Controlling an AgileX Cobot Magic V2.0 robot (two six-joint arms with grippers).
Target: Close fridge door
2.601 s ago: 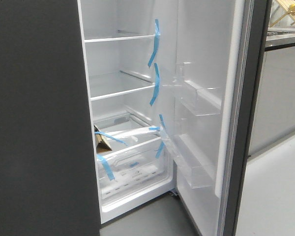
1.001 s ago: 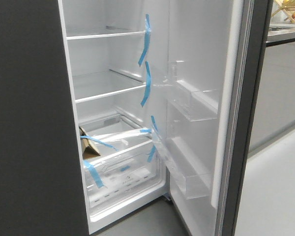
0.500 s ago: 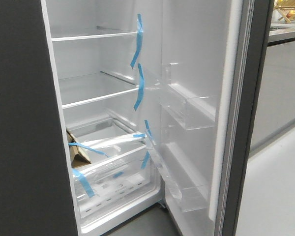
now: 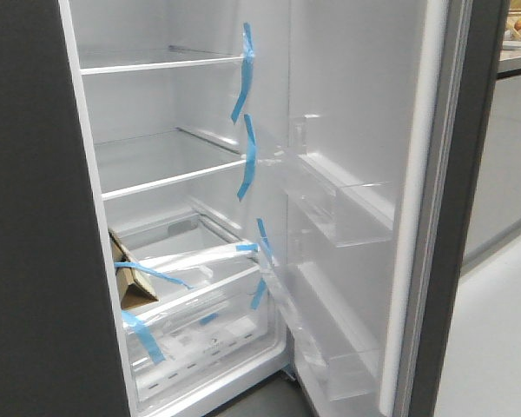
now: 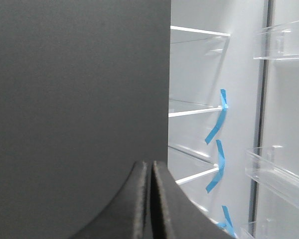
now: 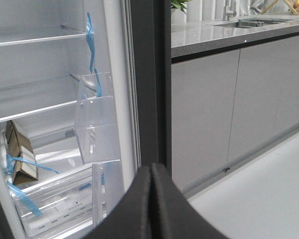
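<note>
The fridge door stands open at the right of the front view, its white inside with clear shelf bins facing the interior and its dark grey outer edge beside it. Neither gripper shows in the front view. In the right wrist view my right gripper is shut and empty, just below and in front of the door's dark edge; contact cannot be told. In the left wrist view my left gripper is shut and empty in front of a dark grey panel, with the door's bins off to the side.
A dark grey panel fills the left of the front view. The white interior has blue-taped shelves and a cardboard box in the lower drawer. Pale grey cabinets under a counter, and light floor, lie right of the door.
The view has closed in on the fridge: the left panel's edge has slid left and the open door looms larger at the right. The door's angle looks unchanged.
</note>
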